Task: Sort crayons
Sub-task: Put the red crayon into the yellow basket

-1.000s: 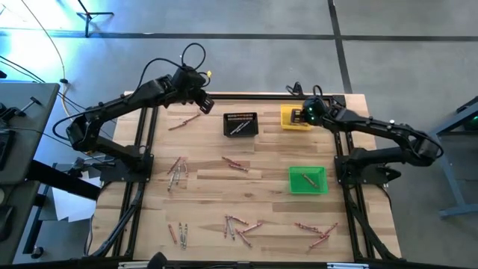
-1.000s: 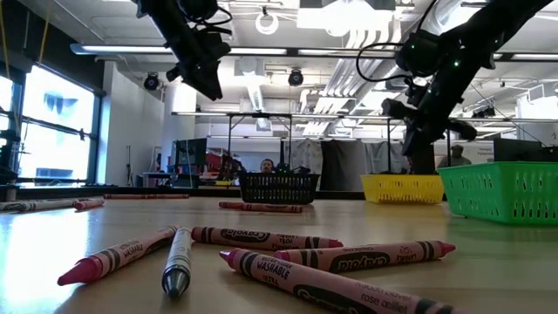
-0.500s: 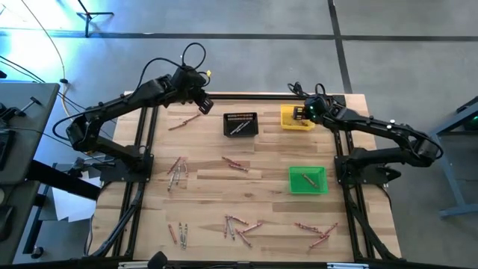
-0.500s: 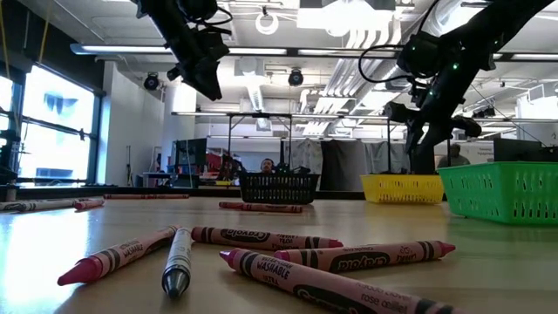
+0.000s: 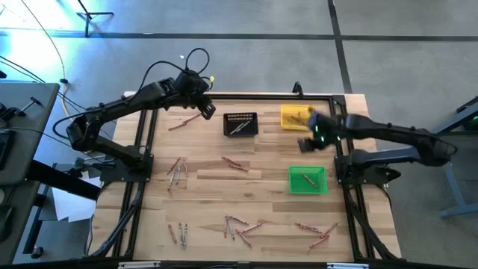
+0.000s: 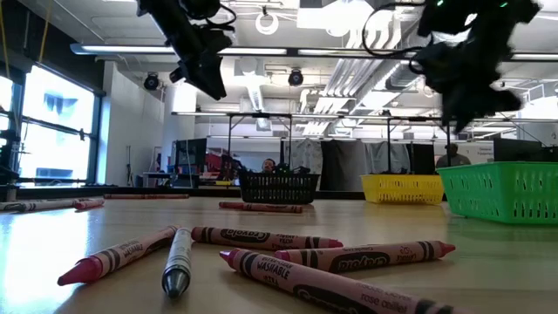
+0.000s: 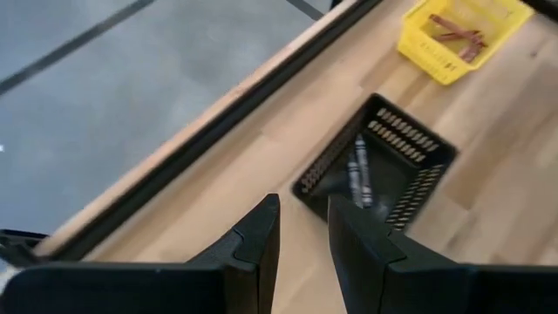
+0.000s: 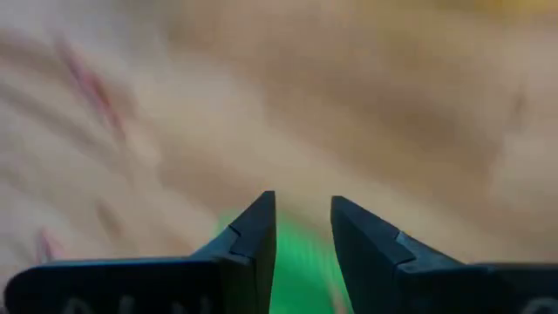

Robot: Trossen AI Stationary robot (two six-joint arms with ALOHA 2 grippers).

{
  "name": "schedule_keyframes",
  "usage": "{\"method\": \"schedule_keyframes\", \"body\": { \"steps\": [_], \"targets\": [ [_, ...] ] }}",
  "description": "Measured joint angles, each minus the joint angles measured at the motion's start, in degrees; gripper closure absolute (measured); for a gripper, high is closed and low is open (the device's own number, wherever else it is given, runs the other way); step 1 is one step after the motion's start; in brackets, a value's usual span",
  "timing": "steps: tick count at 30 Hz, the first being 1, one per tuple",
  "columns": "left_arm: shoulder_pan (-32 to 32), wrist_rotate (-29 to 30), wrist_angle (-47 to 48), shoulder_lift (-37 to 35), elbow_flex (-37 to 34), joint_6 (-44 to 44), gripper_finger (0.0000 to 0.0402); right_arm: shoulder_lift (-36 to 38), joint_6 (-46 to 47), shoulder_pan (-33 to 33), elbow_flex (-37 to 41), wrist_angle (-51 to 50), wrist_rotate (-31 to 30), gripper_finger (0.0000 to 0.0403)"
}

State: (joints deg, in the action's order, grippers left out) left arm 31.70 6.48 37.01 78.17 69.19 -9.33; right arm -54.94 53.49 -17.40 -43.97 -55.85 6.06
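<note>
A big open workshop with grey floor surrounds the wooden counter (image 5: 246, 194). From above, the left hand (image 5: 203, 107) hangs over the far edge, two crayons on the wood just beside it and the black bin (image 5: 240, 124) close by. The right hand (image 5: 308, 143) sits between the yellow bin (image 5: 296, 117) and the green bin (image 5: 308, 180), blurred in motion.

At counter level, loose crayons (image 6: 261, 244) lie in the foreground, well away from both hands, which hang high above.

Past the left hand's fingers (image 7: 261, 237), parted and empty, grey crayons lie in the black bin and reddish ones in the yellow.

The right hand's fingers (image 8: 257, 235) are likewise apart with nothing between them, green blurred beyond.

I'd say the sorting has barely begun: a few crayons binned, several clusters left on the counter.
</note>
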Motion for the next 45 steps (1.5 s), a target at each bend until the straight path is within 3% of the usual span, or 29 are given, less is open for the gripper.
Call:
{"method": "schedule_keyframes", "body": {
  "steps": [4,11,19,23,32,45],
  "targets": [
    [-3.75,0.0,-0.04,0.0,0.0,-3.77,0.0316,0.6,13.84,16.85,0.95,-3.63,1.32,0.0313],
    [-13.37,0.02,-0.82,0.0,0.0,-11.38,0.0316,-3.36,35.81,44.55,1.05,6.46,0.0,0.0313],
    [-26.18,2.87,-5.32,0.0,0.0,-19.68,0.0316,-16.51,48.54,65.09,1.05,21.91,2.15,0.0313],
    [-31.96,5.14,-7.62,0.0,0.0,-22.74,0.0316,-22.8,45.59,69.92,-0.57,23.47,4.62,0.0313],
    [-41.49,10.45,-9.85,0.0,0.0,-28.17,0.0316,-32.74,22.22,73.43,-4.55,23.59,5.36,0.0313],
    [-46.13,14.76,-9.96,0.0,0.0,-31.13,0.0316,-42.07,7.87,73.28,-9.58,23.53,6.3,0.0314]
  ]
}}
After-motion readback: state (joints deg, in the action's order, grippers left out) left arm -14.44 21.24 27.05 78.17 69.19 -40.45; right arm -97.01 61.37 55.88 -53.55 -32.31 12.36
